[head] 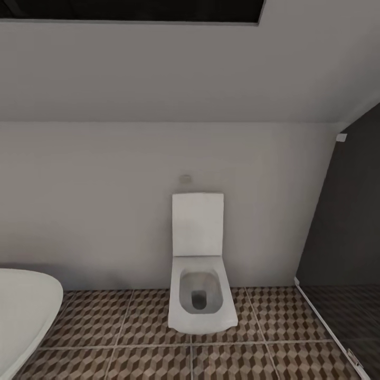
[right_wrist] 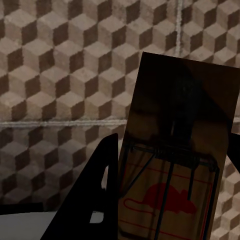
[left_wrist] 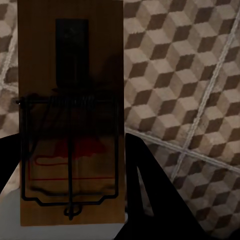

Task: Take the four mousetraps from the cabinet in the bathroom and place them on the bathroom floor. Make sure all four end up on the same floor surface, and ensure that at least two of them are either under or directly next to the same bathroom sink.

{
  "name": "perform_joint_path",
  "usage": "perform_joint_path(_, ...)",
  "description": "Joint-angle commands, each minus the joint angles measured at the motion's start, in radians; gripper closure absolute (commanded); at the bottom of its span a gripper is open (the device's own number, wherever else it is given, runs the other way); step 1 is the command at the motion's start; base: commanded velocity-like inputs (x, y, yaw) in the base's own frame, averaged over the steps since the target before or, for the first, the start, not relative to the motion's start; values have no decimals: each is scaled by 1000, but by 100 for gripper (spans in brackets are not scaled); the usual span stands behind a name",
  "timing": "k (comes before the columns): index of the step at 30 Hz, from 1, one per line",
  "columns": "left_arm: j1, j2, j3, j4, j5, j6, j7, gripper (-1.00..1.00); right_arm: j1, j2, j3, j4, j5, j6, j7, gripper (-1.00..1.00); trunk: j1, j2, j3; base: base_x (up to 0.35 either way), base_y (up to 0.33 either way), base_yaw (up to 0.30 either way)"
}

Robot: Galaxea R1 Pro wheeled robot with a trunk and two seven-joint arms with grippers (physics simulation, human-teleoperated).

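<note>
Facing a plain pale wall (head: 105, 200) with a white toilet (head: 200, 285) set against it, lid raised, and patterned tile floor (head: 132, 359) spreading beneath; apparently mid-transit across the bathroom, with the sink still to be reached. At the head view's left edge, curving in, the rim of a white tub (head: 24, 306); at the right, a dark glass panel (head: 343, 221). Carrying one mousetrap per arm, probably to save a trip back to the cabinet. Left gripper (left_wrist: 70, 200) clenched on a mousetrap (left_wrist: 72, 110), dark fingers (left_wrist: 150, 195) flanking the board near the printed red mouse, so the wooden slab sticks straight out past the fingertips, long axis running along the fingers, wire bar face turned to the camera, tile well below. Right gripper (right_wrist: 165, 210) likewise clamped on a second mousetrap (right_wrist: 180, 150), one finger (right_wrist: 92, 195) pressed at its edge, board slightly tilted, long axis again following the fingers and pointing away over the floor. Both held clear of the tiles, neither yet set down.
</note>
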Motion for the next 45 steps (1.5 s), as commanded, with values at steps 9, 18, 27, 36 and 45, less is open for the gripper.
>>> perform_joint_path(9,0,-7,-9,0,5,-2,5,100,-1,3,1,1,7,3,0,100,23,-43,-20,0,0,0)
perform_joint_path(18,0,-8,-10,0,4,-1,5,100,-1,1,1,1,6,3,0,100,58,-106,-48,0,0,0)
perform_joint_path(27,-1,-5,-16,-4,0,4,5,100,-1,-1,1,0,14,3,-1,100,92,-169,-76,0,0,0)
perform_joint_path(36,-2,4,-16,-48,-26,62,7,100,-1,-2,3,0,18,-2,-1,100,127,-232,-105,0,0,0)
perform_joint_path(45,-2,17,-16,-96,-35,74,8,100,-1,-1,4,0,17,-33,-10,100,161,-295,-133,0,0,0)
